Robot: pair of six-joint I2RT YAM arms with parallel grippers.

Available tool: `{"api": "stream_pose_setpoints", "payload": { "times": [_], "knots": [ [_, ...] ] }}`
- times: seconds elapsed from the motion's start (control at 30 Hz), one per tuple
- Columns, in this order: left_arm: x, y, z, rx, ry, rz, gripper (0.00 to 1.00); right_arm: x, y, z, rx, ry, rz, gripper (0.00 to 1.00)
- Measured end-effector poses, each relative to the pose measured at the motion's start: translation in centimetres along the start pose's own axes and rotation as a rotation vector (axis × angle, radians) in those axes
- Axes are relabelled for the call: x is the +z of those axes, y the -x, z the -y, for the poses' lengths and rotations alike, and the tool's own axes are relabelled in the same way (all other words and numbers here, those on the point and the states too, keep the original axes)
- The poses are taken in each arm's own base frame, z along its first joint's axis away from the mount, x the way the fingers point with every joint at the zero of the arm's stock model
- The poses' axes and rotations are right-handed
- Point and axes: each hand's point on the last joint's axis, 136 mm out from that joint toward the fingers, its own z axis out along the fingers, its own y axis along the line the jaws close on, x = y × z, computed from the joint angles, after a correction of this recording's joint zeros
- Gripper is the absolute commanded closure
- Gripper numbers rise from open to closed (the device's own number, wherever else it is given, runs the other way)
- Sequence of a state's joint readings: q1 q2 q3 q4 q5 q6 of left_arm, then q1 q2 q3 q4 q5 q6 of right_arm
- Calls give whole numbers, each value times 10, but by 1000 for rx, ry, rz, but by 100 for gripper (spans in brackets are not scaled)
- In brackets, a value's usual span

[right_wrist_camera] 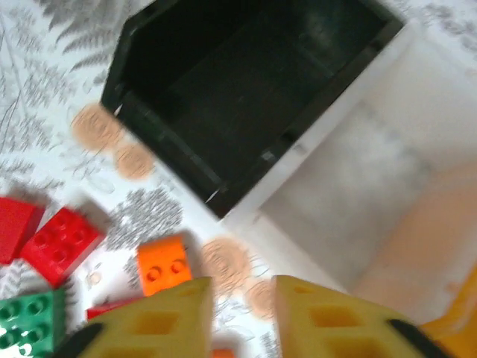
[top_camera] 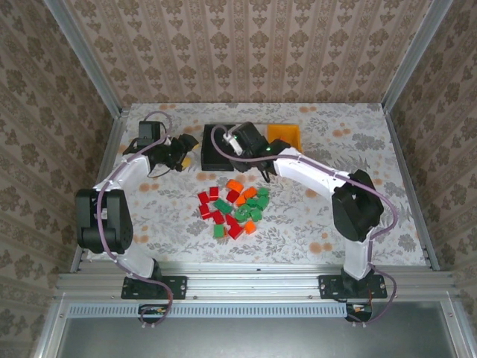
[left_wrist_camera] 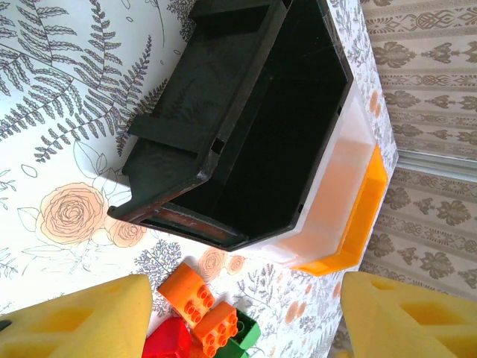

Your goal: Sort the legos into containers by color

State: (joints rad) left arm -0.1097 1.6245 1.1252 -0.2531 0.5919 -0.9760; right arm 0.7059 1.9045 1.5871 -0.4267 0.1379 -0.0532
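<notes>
Left gripper [left_wrist_camera: 246, 298]: we see its two yellow fingers [left_wrist_camera: 82, 321] spread wide apart and gripping nothing; in the top view it sits just beside the left side of the black bin [top_camera: 216, 149]
Right gripper [right_wrist_camera: 242, 306]: its fingers are drawn close together with a narrow gap between them; a sliver of orange shows at the bottom edge of that gap, and we cannot tell whether it is gripped; in the top view the gripper hangs above the right side of the black bin
Black bin: open-topped, on the far half of the table [top_camera: 335, 149], with both grippers close to it
White bin [left_wrist_camera: 339, 179]: pressed against the right wall of the black bin
Orange-yellow bin [top_camera: 285, 134]: touching the far side of the white bin, so one bin away from the black bin
Bricks [top_camera: 237, 212]: we find red, green and orange ones in a loose heap on the table, nearer the arm bases than the black bin and a little to its right
Closest bricks: an orange brick [right_wrist_camera: 164, 268] lies just off the black bin's near corner, with a red brick [right_wrist_camera: 63, 239] beside it and a green brick [right_wrist_camera: 30, 321] farther from the bin
</notes>
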Motion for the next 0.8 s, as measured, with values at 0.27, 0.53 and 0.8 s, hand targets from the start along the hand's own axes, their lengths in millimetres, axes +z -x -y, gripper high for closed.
{"api": "stream_pose_setpoints", "payload": {
  "times": [0.27,0.53,0.8],
  "knots": [
    [0,0,0,0,0,0,31,13,-44,-106,-124,180,-102,45],
    [0,0,0,1,0,-1,31,42,-96,-125,-161,218,-266,44],
    [0,0,0,1,0,-1,31,58,-93,-132,-159,231,-273,46]
  ]
}}
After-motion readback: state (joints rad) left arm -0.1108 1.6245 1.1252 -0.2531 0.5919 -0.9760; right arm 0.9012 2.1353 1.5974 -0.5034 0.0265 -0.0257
